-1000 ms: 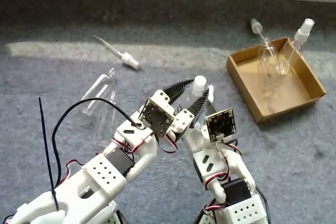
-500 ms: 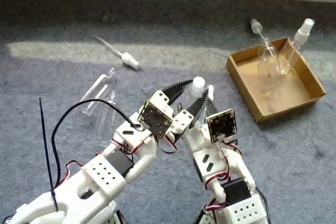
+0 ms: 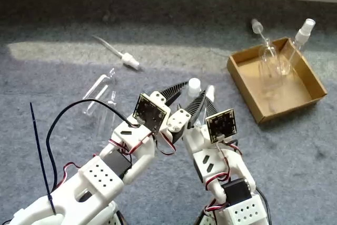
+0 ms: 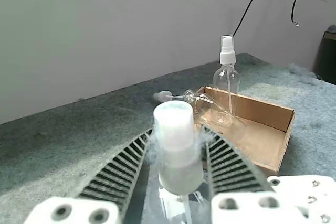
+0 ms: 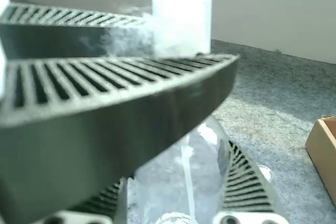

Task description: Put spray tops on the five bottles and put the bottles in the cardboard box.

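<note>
One capped bottle stands in the cardboard box (image 3: pixel 243 92), and another leans there with its spray top partly out. Our left claw (image 4: pixel 176 140) pinches a spray top (image 4: pixel 173 121) onto the bottle (image 5: pixel 178 169) clamped in our right claw (image 5: pixel 184 195). Two bare bottles (image 3: pixel 97 96) wait at the left.

Grey carpet (image 3: pixel 295 146) with a bright strip (image 3: pixel 58 51) — pale wall (image 4: pixel 105 35) behind.

Soft daylight, pale sunlit band across carpet (image 3: pixel 58 51), darker strip beyond, faint shadows

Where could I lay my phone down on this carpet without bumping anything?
Bare carpet lies between the loose spray top and the cardboard box, and on the near side of the box. It is crowded around the held bottle in the middle and by the empty bottles lying left.
</note>
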